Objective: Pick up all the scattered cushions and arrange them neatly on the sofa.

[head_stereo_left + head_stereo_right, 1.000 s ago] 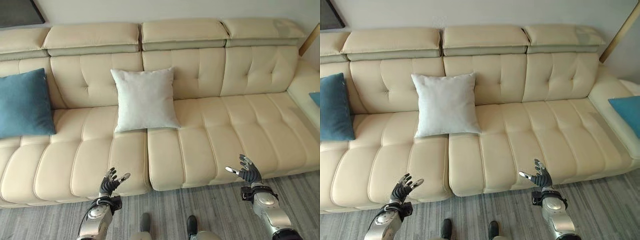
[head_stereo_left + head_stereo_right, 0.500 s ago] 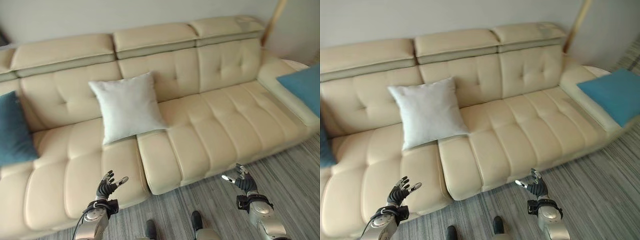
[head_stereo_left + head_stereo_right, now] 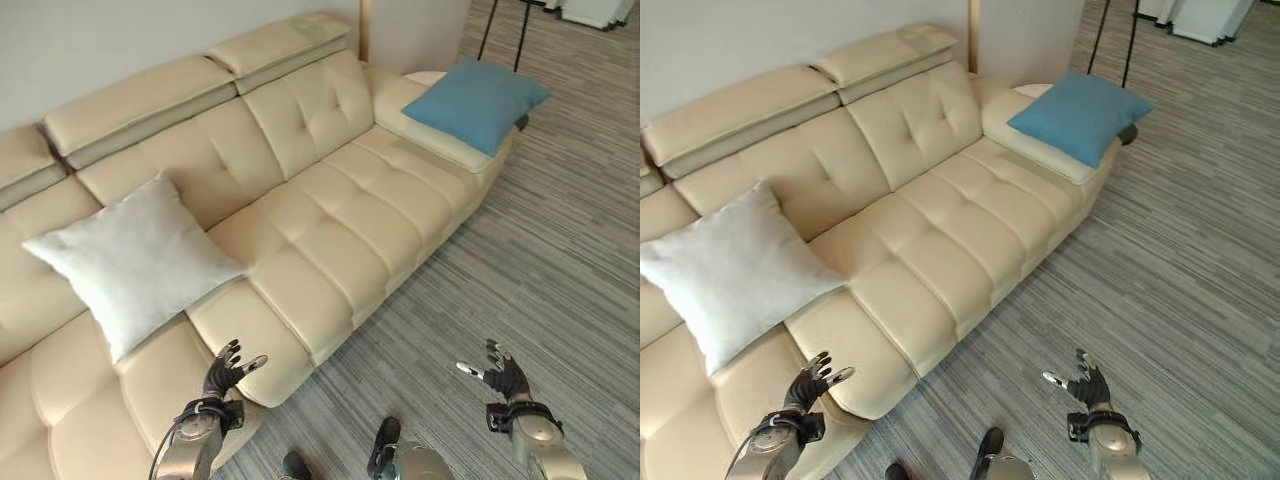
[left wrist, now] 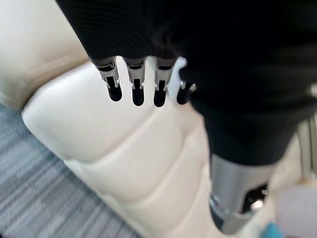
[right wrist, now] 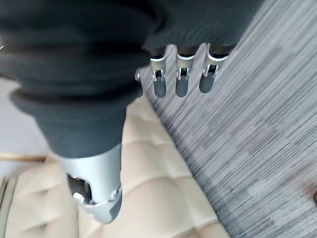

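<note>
Hovering low before cream sofa [image 3: 330, 230]: left hand [image 3: 226, 371] above seat's front edge, fingers spread, holding nothing; right hand [image 3: 500, 376] over grey striped floor [image 3: 560, 250], fingers likewise spread and empty. White cushion [image 3: 125, 262] leaning against backrest near sofa's middle. Blue cushion [image 3: 475, 100] lying flat on far right armrest.

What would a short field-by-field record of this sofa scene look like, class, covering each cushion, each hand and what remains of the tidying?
sofa: cream tufted sofa on grey striped floor
white cushion: white cushion leaning on the backrest, toward the robot's left
blue cushion: blue cushion lying flat on the sofa's far armrest
left hand: left hand open, empty, above the seat's front edge
right hand: right hand open, empty, over the floor
task state: blue cushion not yet propped against the backrest
</note>
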Controlling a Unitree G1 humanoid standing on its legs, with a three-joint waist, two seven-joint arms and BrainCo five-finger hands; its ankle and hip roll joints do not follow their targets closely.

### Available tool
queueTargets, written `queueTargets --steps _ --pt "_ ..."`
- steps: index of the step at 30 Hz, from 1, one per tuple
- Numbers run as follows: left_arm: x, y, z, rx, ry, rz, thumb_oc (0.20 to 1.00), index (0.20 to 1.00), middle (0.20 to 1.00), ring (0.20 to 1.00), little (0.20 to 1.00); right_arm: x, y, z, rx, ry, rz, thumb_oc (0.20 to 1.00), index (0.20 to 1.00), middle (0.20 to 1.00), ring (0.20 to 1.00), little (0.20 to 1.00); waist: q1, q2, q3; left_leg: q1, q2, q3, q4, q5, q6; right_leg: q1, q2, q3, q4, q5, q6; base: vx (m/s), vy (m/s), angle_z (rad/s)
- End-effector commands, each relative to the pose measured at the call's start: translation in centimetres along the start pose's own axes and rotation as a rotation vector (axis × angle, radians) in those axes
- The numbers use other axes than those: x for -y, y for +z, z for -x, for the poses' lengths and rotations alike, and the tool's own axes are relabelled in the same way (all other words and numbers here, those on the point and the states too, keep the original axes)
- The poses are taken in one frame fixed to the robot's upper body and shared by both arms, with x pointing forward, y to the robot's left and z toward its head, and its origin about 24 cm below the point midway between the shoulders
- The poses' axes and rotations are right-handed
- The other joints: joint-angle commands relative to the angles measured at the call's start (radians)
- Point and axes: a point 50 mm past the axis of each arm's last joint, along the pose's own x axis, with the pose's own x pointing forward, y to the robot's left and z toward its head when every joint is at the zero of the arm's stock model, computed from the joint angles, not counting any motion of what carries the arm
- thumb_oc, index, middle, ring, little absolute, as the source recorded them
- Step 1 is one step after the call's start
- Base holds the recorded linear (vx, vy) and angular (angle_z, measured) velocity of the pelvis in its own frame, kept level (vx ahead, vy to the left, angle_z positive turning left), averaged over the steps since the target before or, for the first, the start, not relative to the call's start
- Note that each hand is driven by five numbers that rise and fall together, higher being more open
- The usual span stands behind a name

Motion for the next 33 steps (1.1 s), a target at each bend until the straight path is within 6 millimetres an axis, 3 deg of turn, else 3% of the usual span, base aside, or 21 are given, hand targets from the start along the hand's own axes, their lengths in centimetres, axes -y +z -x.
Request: queueTargets --steps 1,4,9,12,13,14,16,19,22,23,24,26,27,29,33 --pt "0.7 3.4 -0.7 0.159 -0.020 0.001 1.000 1.000 1.000 1.000 1.000 0.3 3.0 -1.1 0.125 -0.006 0.024 1.000 1.000 1.000 1.000 1.000 0.009 -0.034 0.025 0.021 -0.027 -0.102 0.196 -0.161 -0.010 0.063 -0.023 0.142 -0.118 0.000 0.069 0.15 -0.117 -0.59" --pt "1.4 3.5 -0.7 0.161 -0.042 0.007 1.000 1.000 1.000 1.000 1.000 0.5 3.6 -1.3 0.144 -0.008 0.042 1.000 1.000 1.000 1.000 1.000 0.027 -0.038 0.024 -0.045 -0.049 -0.217 0.164 -0.157 -0.002 0.086 -0.008 0.194 -0.128 -0.020 0.061 0.16 -0.049 -0.83" --pt "1.3 3.0 -0.6 0.144 -0.030 0.001 1.000 1.000 1.000 1.000 1.000 0.2 4.2 -1.5 0.166 -0.001 0.040 1.000 1.000 1.000 1.000 1.000 0.056 -0.054 0.037 -0.147 -0.102 -0.347 0.125 -0.077 0.004 0.103 0.010 0.275 -0.135 -0.018 0.044 0.16 -0.025 -0.57" --pt "1.3 2.7 -0.5 0.135 -0.028 -0.001 1.000 1.000 1.000 1.000 1.000 0.1 4.6 -1.6 0.181 -0.003 0.046 1.000 1.000 1.000 1.000 1.000 0.086 -0.042 0.049 -0.195 -0.134 -0.438 0.080 -0.027 0.000 0.124 0.033 0.330 -0.134 -0.034 0.045 0.16 0.041 -0.58" --pt "1.3 2.7 -0.5 0.135 -0.028 -0.001 1.000 1.000 1.000 1.000 1.000 0.1 4.6 -1.6 0.181 -0.003 0.046 1.000 1.000 1.000 1.000 1.000 0.085 -0.042 0.046 -0.198 -0.135 -0.439 0.078 -0.023 0.000 0.120 0.033 0.329 -0.135 -0.031 0.045 0.17 0.069 -0.78" --pt "1.3 2.5 -0.5 0.127 -0.025 -0.003 1.000 1.000 1.000 1.000 1.000 0.0 4.8 -1.7 0.186 -0.013 0.046 1.000 1.000 1.000 1.000 1.000 0.109 -0.032 0.061 -0.260 -0.161 -0.503 0.060 0.021 -0.002 0.135 0.047 0.368 -0.131 -0.043 0.043 0.17 0.081 -0.75" --pt "0.7 2.3 -0.4 0.123 -0.001 -0.011 1.000 1.000 1.000 1.000 1.000 -0.3 5.3 -1.8 0.205 0.004 0.056 1.000 1.000 1.000 1.000 1.000 0.129 -0.015 0.059 -0.245 -0.160 -0.542 0.021 0.026 0.006 0.139 0.064 0.436 -0.112 -0.070 0.046 0.30 0.192 -1.10" --pt "0.4 1.9 -0.4 0.101 -0.005 -0.034 1.000 1.000 1.000 1.000 1.000 -0.3 5.5 -1.8 0.212 0.010 0.064 1.000 1.000 1.000 1.000 1.000 0.124 -0.012 0.040 -0.217 -0.176 -0.534 0.028 0.012 0.028 0.152 0.047 0.458 -0.084 -0.094 0.051 0.28 0.199 -1.27" --pt "-0.2 2.0 -0.5 0.093 -0.006 -0.079 1.000 1.000 1.000 1.000 1.000 -0.9 5.1 -1.6 0.200 0.034 0.048 1.000 1.000 1.000 1.000 1.000 0.112 -0.011 0.045 -0.181 -0.187 -0.487 0.034 -0.022 0.073 0.101 0.025 0.499 0.076 -0.107 0.078 0.25 0.216 -0.26" --pt "-0.2 2.0 -0.5 0.093 -0.006 -0.079 1.000 1.000 1.000 1.000 1.000 -0.9 5.1 -1.6 0.200 0.035 0.048 1.000 1.000 1.000 1.000 1.000 0.115 -0.013 0.044 -0.182 -0.188 -0.484 0.034 -0.022 0.074 0.096 0.024 0.503 0.083 -0.110 0.079 0.13 0.153 -0.33" --pt "-0.5 2.5 -0.6 0.110 0.001 -0.089 1.000 1.000 1.000 1.000 1.000 -1.2 5.1 -1.7 0.195 0.041 0.051 1.000 1.000 1.000 1.000 1.000 0.106 -0.005 0.053 -0.159 -0.183 -0.452 0.025 -0.034 0.089 0.048 0.013 0.487 0.190 -0.090 0.102 0.12 0.128 -0.39" --pt "-0.7 2.9 -0.6 0.127 0.005 -0.091 1.000 1.000 1.000 1.000 1.000 -1.7 5.0 -1.6 0.194 0.056 0.049 1.000 1.000 1.000 1.000 1.000 0.107 -0.001 0.058 -0.123 -0.177 -0.413 0.005 -0.043 0.091 -0.014 -0.017 0.436 0.264 -0.057 0.118 0.12 0.107 -0.36" --pt "-0.7 2.9 -0.6 0.126 0.005 -0.091 1.000 1.000 1.000 1.000 1.000 -1.7 5.0 -1.6 0.194 0.056 0.050 1.000 1.000 1.000 1.000 1.000 0.108 -0.002 0.059 -0.122 -0.177 -0.412 0.004 -0.043 0.092 -0.015 -0.017 0.437 0.266 -0.058 0.119 0.14 0.046 -0.52" --pt "-0.5 3.5 -0.6 0.152 -0.004 -0.085 1.000 1.000 1.000 1.000 1.000 -2.0 5.4 -1.7 0.207 0.066 0.042 1.000 1.000 1.000 1.000 1.000 0.104 -0.003 0.061 -0.074 -0.172 -0.367 -0.012 -0.070 0.084 -0.043 -0.051 0.343 0.143 -0.030 0.112 0.23 -0.031 -0.32" --pt "-0.2 4.0 -0.8 0.168 -0.007 -0.066 1.000 1.000 1.000 1.000 1.000 -2.2 5.4 -1.8 0.200 0.061 0.036 1.000 1.000 1.000 1.000 1.000 0.095 -0.012 0.071 -0.020 -0.170 -0.331 -0.024 -0.101 0.071 -0.091 -0.065 0.213 -0.040 0.057 0.126 0.21 -0.119 -0.52"
